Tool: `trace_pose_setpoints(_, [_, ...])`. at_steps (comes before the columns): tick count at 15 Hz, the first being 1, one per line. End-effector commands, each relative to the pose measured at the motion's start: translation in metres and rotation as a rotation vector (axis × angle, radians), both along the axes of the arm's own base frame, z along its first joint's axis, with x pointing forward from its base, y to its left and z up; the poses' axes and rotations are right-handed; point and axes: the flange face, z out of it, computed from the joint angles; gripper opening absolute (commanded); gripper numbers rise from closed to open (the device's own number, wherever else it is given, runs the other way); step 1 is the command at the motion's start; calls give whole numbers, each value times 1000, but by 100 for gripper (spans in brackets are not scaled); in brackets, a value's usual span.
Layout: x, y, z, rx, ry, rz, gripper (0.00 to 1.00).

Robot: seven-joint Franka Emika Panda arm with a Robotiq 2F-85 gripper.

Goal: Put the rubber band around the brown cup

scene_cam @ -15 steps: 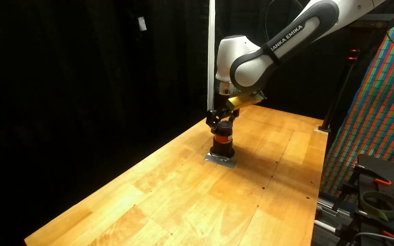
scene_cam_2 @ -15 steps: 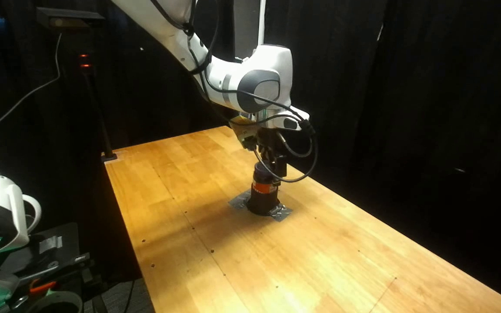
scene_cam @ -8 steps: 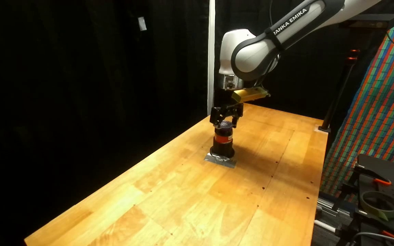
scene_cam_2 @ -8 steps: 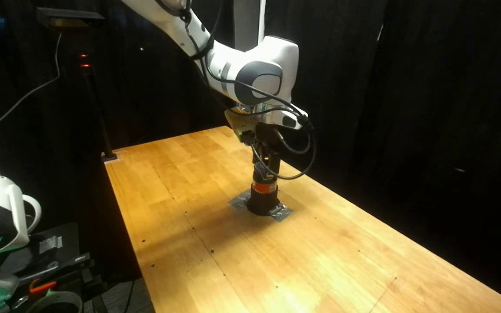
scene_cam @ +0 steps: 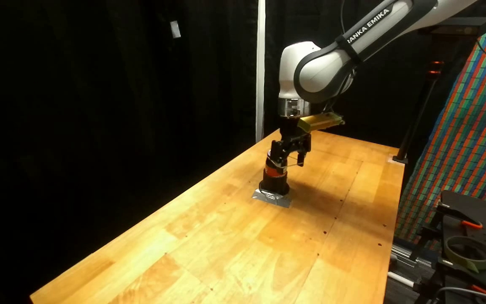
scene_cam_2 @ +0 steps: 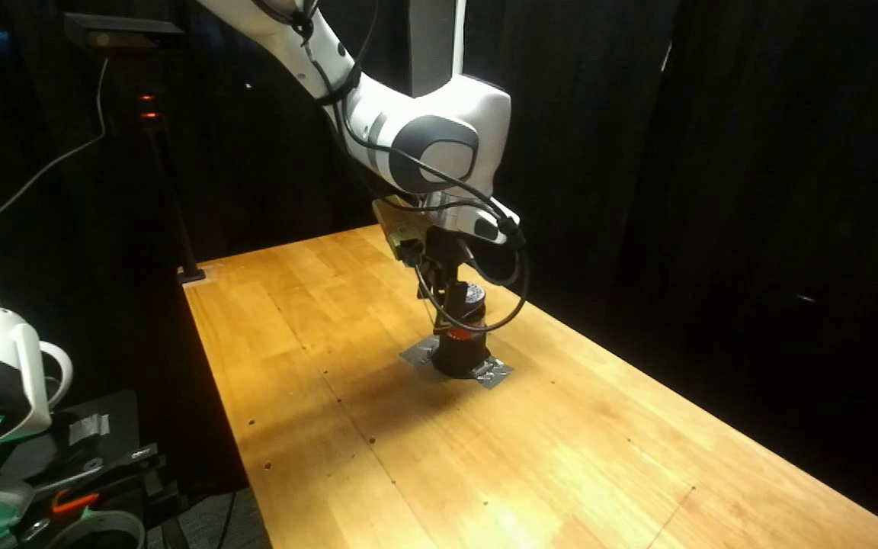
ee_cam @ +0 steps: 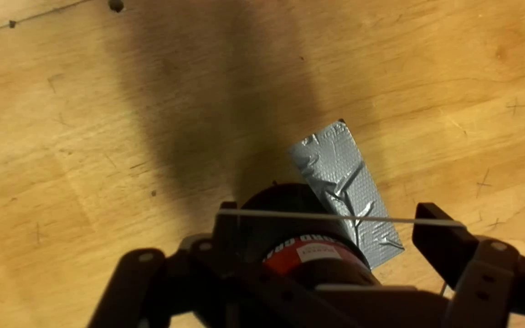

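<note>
The brown cup (scene_cam: pixel 275 183) stands upright on the table, near-black with an orange-red stripe; its lower part shows in an exterior view (scene_cam_2: pixel 462 355). In the wrist view the cup (ee_cam: pixel 285 259) is partly hidden by my gripper (ee_cam: pixel 330 215). The gripper is open, fingers apart. A thin pale rubber band (ee_cam: pixel 381 219) is stretched across the outside of both fingertips. In an exterior view the gripper (scene_cam: pixel 290 164) is beside the cup's upper part, one finger in front of it, the band (scene_cam: pixel 293 165) spanning the fingers. I cannot tell whether the band also passes around the cup.
Grey tape (ee_cam: pixel 358 196) fixes the cup's base to the wooden table (scene_cam: pixel 243 245); it shows in an exterior view too (scene_cam_2: pixel 494 374). A dark pole (scene_cam: pixel 419 109) stands at the table's far corner. A black cart with a tape roll (scene_cam: pixel 470 253) stands beside the table.
My gripper rose above the cup, then came down and shifted sideways, from around the cup's top to beside it. The band now shows stretched between the fingers. The cup has not moved.
</note>
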Motion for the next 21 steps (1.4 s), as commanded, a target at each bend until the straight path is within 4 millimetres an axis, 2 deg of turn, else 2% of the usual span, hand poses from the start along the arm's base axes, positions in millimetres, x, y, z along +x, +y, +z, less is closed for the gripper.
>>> trace_pose_setpoints(1, [-25, 11, 5, -39, 6, 2, 100])
trace_pose_setpoints(3, [-34, 17, 4, -85, 3, 24, 100])
trace_pose_setpoints(4, [-38, 21, 5, -109, -8, 41, 75])
trace_pose_setpoints(5, [-43, 24, 7, -136, -25, 54, 74])
trace_pose_setpoints(9, [-60, 39, 14, -193, -169, 72, 42])
trace_pose_setpoints(14, [-77, 48, 7, -198, -436, 48, 4])
trace_pose_setpoints(16, [-78, 45, 4, -212, -533, 32, 0])
trace_pose_setpoints(19, [-68, 38, 13, -284, -651, 33, 1])
trace_pose_setpoints(21, [-77, 45, 13, -318, -693, 20, 2])
